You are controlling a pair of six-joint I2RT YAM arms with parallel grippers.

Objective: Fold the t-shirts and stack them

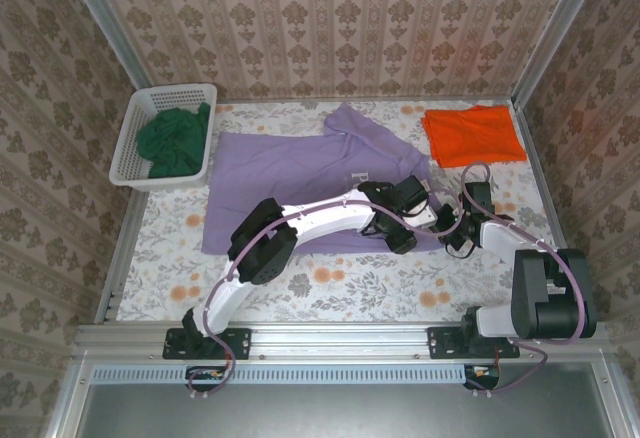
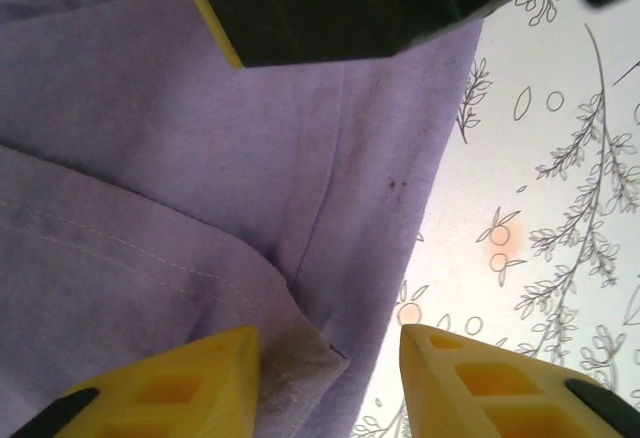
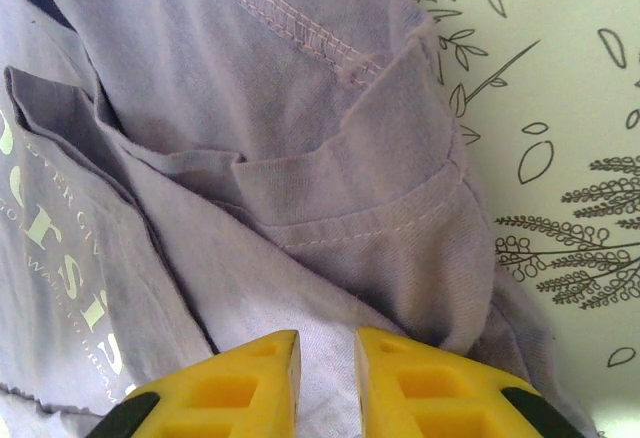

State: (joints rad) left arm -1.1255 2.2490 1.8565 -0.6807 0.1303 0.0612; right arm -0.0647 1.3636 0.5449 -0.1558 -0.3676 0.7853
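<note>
Holding jaws apart at the left gripper (image 2: 325, 343), one yellow finger touching a hemmed corner of the lilac t-shirt (image 1: 290, 168), no pinch; holding jaws part open at the right gripper (image 3: 326, 343) over a soft fold of that shirt. Lying rumpled mid-table (image 1: 330, 283) on a floral print, matte knit, double-stitched hems. From the right wrist: white chest lettering (image 3: 60, 258), layered sleeve folds. From overhead: bright orange t-shirt (image 1: 472, 134) folded flat far right, dark green t-shirt (image 1: 175, 140) bunched in the white lattice basket (image 1: 128, 153) far left
</note>
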